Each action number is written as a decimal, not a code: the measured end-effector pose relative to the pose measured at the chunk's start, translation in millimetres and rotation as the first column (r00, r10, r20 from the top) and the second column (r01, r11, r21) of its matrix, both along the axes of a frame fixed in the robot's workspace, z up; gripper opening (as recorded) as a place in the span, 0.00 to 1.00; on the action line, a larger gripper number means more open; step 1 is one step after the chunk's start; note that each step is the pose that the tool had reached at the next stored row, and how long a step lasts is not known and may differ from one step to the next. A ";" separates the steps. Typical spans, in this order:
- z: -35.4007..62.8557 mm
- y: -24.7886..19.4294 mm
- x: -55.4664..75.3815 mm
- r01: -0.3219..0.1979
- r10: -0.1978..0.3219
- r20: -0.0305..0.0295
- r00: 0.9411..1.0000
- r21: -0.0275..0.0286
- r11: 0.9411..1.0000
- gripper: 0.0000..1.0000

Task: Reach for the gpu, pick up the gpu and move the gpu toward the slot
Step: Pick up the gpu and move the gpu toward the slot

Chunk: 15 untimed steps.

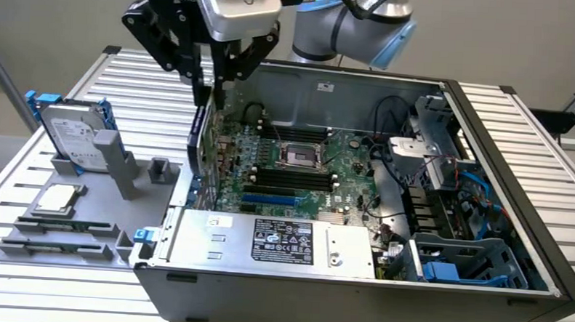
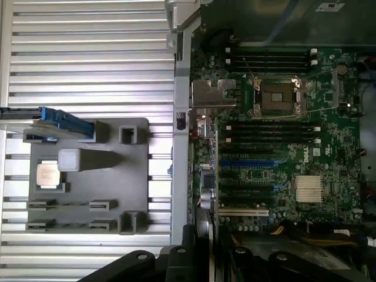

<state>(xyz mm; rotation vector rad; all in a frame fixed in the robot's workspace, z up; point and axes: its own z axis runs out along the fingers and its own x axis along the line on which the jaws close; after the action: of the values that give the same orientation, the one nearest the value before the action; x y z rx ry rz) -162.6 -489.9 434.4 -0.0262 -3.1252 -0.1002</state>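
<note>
Green motherboard in a dark grey computer case, with black memory slots and one blue slot. The power supply is silver with a black-and-white label. The tool is black under a white-grey housing. The hard drive shows a white label in a blue frame, standing on a grey holder tray. The bench is pale silver, ribbed in parallel stripes. The arm is silver-grey with light blue caps.

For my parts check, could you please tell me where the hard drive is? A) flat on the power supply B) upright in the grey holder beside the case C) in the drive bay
B: the hard drive stands upright in the grey holder, outside the case.
</note>
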 end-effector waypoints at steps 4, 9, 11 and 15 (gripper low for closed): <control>-1.9 0.0 18.4 0.000 0.000 -0.001 1.000 0.000 1.000 0.27; -5.6 1.0 41.1 0.000 0.000 -0.002 1.000 0.000 1.000 0.27; -7.1 2.3 50.2 0.000 0.000 -0.002 1.000 0.000 1.000 0.27; -9.9 6.5 68.1 0.000 0.000 -0.002 1.000 0.000 1.000 0.27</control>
<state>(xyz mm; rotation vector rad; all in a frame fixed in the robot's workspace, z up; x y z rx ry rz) -94.5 -483.4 424.6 -0.0261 -3.1232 -0.1000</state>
